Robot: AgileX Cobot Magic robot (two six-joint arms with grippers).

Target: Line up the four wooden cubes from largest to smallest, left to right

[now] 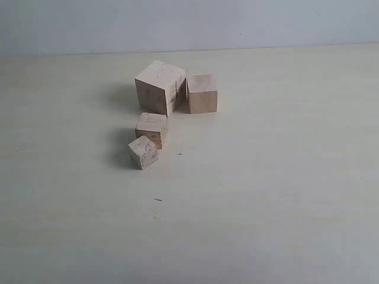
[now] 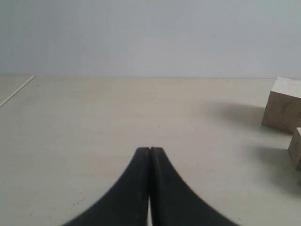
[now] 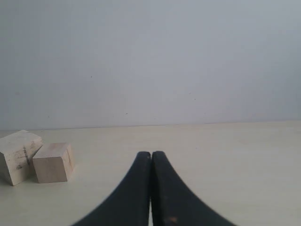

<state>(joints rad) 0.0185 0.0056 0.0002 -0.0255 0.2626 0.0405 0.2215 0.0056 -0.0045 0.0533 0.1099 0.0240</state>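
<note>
Four pale wooden cubes sit clustered on the table in the exterior view. The largest cube [image 1: 159, 87] stands at the back, turned at an angle, with the second-largest cube [image 1: 202, 93] close on its right. In front lie the third cube [image 1: 151, 129] and the smallest cube [image 1: 143, 152], nearly touching. Neither arm shows in the exterior view. My left gripper [image 2: 149, 149] is shut with nothing in it, the largest cube [image 2: 283, 104] off to one side. My right gripper [image 3: 151, 153] is shut and empty too; the largest cube [image 3: 18, 155] and second-largest cube [image 3: 52, 162] lie apart from it.
The pale table [image 1: 284, 195] stretches wide around the cubes, ending at a grey-white wall [image 1: 189, 23] behind. A table edge [image 2: 16, 90] shows in the left wrist view.
</note>
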